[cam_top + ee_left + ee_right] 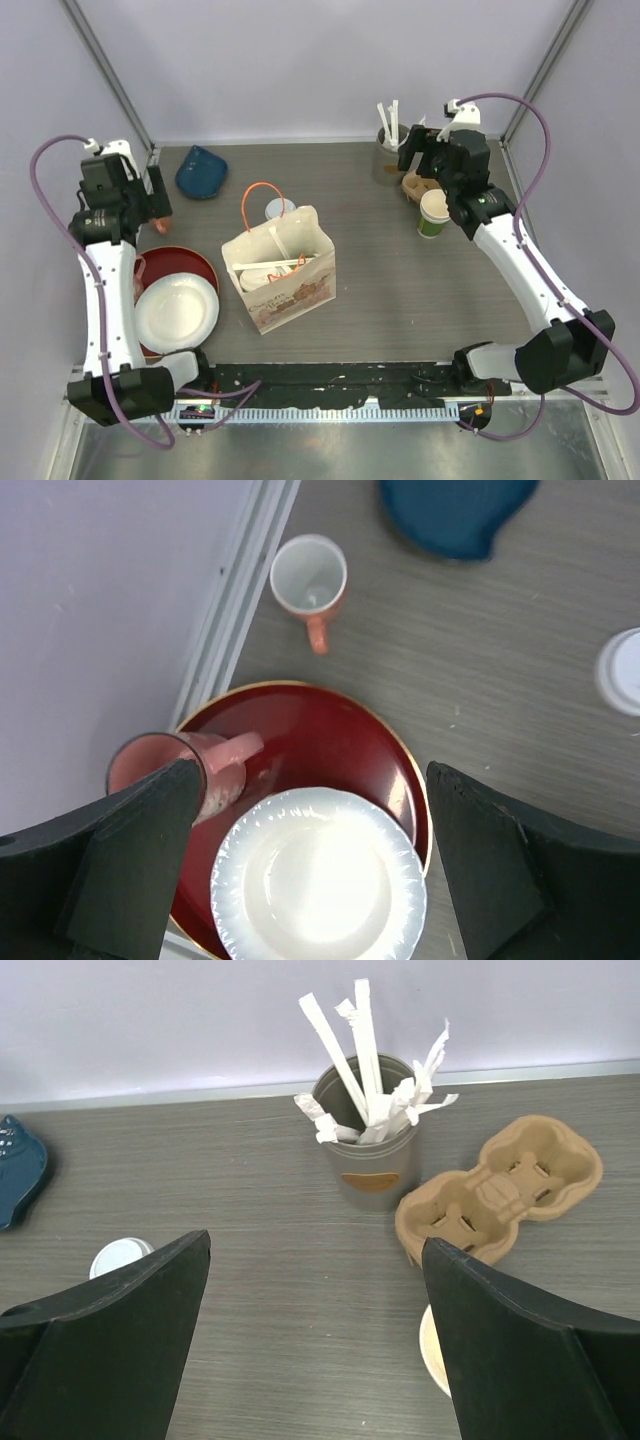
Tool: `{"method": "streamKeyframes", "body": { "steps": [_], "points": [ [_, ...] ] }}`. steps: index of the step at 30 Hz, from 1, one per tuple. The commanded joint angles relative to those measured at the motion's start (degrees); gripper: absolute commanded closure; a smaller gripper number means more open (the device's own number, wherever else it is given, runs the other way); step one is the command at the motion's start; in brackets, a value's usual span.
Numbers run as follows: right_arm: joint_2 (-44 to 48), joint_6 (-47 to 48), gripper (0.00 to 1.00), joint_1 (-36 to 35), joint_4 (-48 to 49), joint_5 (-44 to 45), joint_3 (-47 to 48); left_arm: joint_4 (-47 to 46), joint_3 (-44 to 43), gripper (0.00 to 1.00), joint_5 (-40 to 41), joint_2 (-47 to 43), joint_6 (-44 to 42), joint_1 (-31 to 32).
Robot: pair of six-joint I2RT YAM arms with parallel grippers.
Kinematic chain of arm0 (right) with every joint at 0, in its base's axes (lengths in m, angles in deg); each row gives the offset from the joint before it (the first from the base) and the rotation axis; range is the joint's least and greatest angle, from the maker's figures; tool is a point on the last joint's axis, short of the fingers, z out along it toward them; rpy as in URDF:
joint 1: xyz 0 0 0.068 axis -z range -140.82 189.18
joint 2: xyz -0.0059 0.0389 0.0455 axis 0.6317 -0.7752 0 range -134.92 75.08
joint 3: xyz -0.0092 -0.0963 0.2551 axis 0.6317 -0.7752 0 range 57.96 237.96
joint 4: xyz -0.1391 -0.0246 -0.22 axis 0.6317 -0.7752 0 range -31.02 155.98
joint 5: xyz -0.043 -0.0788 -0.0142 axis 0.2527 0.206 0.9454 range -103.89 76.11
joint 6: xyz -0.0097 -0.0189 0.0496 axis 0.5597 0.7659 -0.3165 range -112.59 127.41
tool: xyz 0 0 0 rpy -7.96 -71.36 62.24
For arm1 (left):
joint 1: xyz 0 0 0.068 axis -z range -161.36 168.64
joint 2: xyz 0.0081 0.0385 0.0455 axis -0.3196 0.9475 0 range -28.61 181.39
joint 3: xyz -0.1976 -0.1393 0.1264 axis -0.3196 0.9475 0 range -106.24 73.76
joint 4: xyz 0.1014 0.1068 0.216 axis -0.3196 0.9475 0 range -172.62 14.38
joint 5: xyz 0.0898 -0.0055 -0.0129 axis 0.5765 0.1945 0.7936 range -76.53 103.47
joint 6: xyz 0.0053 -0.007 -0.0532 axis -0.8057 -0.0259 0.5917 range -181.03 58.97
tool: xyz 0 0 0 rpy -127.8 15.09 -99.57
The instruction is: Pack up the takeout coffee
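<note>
Left and right jaws are released, nothing held. The coffee cup [433,213] is parked near the table's [400,300] far right corner, beside the carrier [413,185]; it could easily be tipped if clipped off-centre.

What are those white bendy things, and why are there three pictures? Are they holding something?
They are two robot arms, each ending in a two-finger gripper. The big picture looks down from above. The other two come from little cameras on the wrists, so the black shapes are the fingers. On the table are a paper bag, a lidded coffee cup, a cardboard cup carrier, a cup of wrapped straws, a red plate with a white plate on it, and pink mugs. The left gripper and right gripper are open, holding nothing.
</note>
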State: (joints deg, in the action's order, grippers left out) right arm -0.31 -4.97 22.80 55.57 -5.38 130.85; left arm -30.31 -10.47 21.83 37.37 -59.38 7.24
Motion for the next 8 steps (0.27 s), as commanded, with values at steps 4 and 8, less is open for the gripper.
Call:
{"method": "streamKeyframes", "body": {
  "steps": [4,8],
  "points": [
    [3.76,1.57,0.08,-0.14,4.35,5.9,-3.27,-20.13,15.39,0.0,4.64,-1.81,6.43,-1.43],
    [4.12,2.62,0.08,-0.14,4.61,8.09,-4.85,-27.96,25.59,0.0,3.08,-2.52,6.61,-1.52]
  ]
}}
